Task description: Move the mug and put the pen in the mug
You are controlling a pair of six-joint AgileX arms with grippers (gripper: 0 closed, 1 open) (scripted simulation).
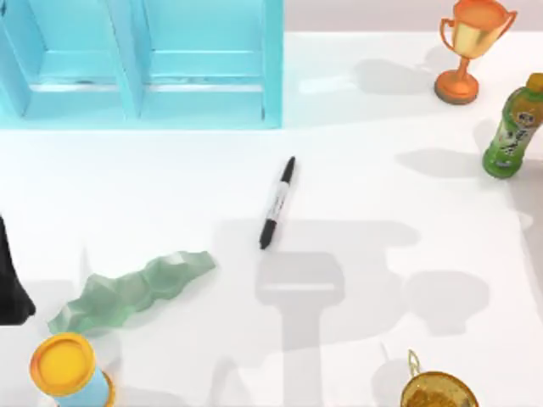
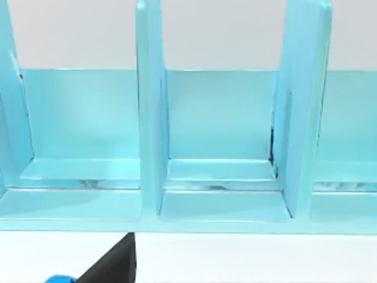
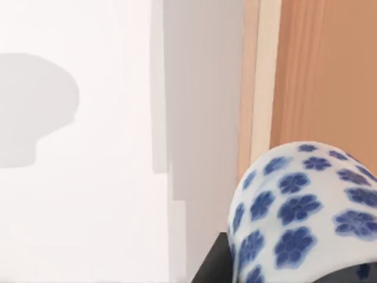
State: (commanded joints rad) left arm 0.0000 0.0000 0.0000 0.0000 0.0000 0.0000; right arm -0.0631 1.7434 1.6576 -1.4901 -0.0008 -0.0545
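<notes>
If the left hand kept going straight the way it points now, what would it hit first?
Most likely the light-blue rack: the left wrist view faces its open compartments head-on across a strip of bare table. Depth is unclear, but nothing stands between.

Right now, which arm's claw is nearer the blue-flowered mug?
Right. The right claw sits against the mug; the left arm is parked at the left edge of the table.

The white surface (image 1: 373,203) carries a light-blue divided rack (image 1: 144,64) at its back left. The pen (image 1: 277,203) lies near the middle, a crumpled green piece (image 1: 127,292) to its left, and a yellow-topped can (image 1: 68,370) at front left. 2 gold cups stand on it, 1 at back right (image 1: 471,47) and 1 at front right (image 1: 437,392), with a green bottle (image 1: 515,129) at the right edge.
</notes>
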